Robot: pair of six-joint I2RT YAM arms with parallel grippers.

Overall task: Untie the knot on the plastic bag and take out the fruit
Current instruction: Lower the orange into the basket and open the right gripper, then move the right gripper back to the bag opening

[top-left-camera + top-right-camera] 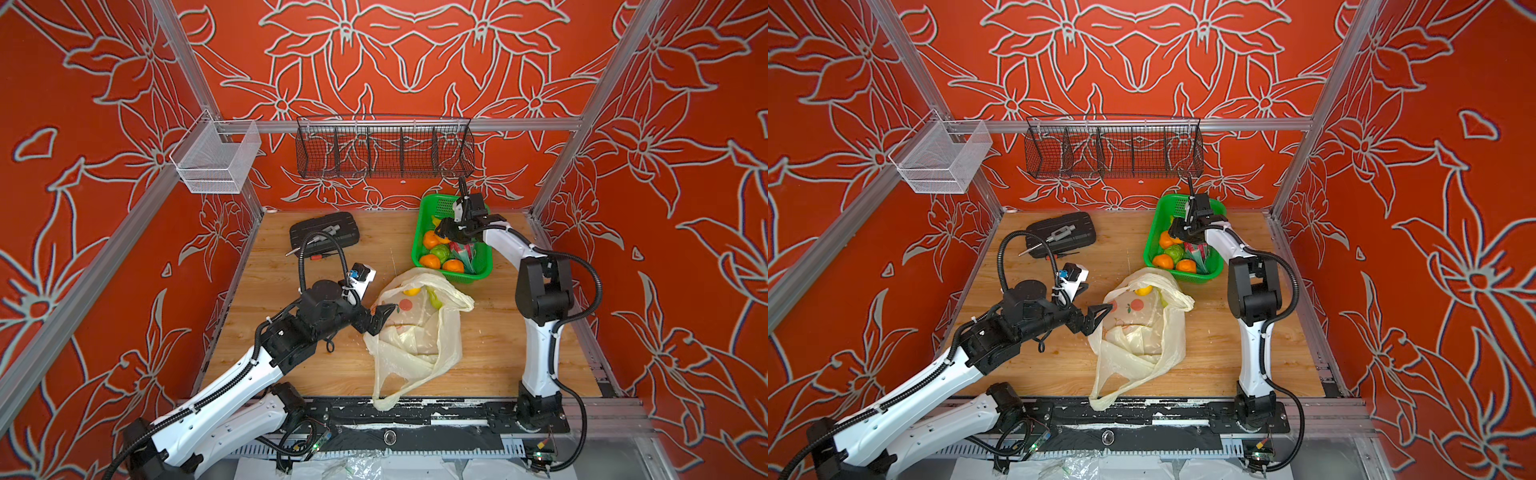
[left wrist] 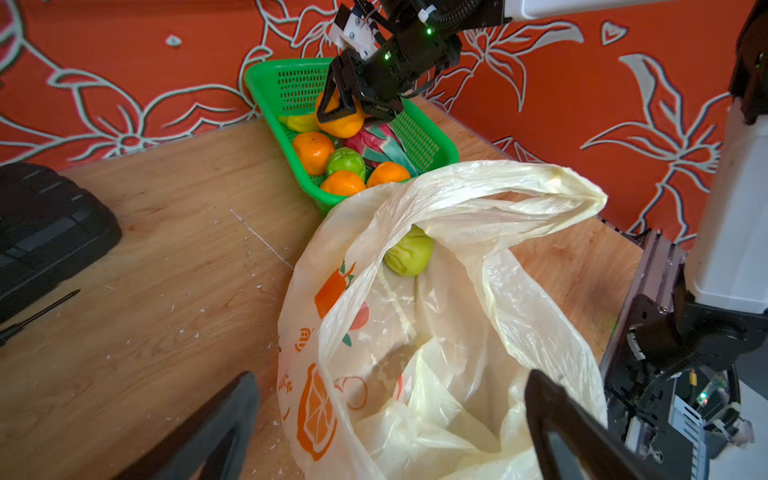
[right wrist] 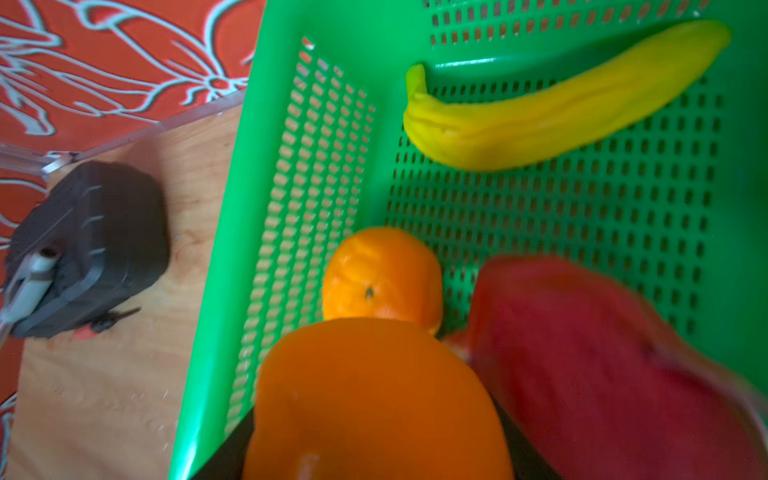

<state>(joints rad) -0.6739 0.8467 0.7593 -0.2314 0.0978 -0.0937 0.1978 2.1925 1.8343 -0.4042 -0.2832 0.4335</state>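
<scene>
1. At the front edge of the worktop (image 1: 291, 353), a slack handle loop (image 1: 386, 395) of the plastic bag (image 1: 415, 340) trails over the rail. No knot shows, so the untying looks done.
2. Next comes the left pincer (image 1: 384, 320), with jaws spread wide and pinching nothing. It sits at the bag's left flank, and in the left wrist view its fingers (image 2: 232, 415) straddle the open mouth.
3. The bag's long axis runs from that front loop away toward the green basket (image 1: 482, 266). A green fruit (image 2: 409, 254) lies deep at the far, closed end, straight ahead of the left pincer, with a yellow fruit (image 1: 411, 291) just beside it. The left arm is clearly the nearer, and the reach probably goes in along the bag's length.
4. Farthest off, the right pincer (image 2: 337, 109) hangs over the basket, pinching an orange (image 3: 374, 407). More fruit lies below it.
</scene>
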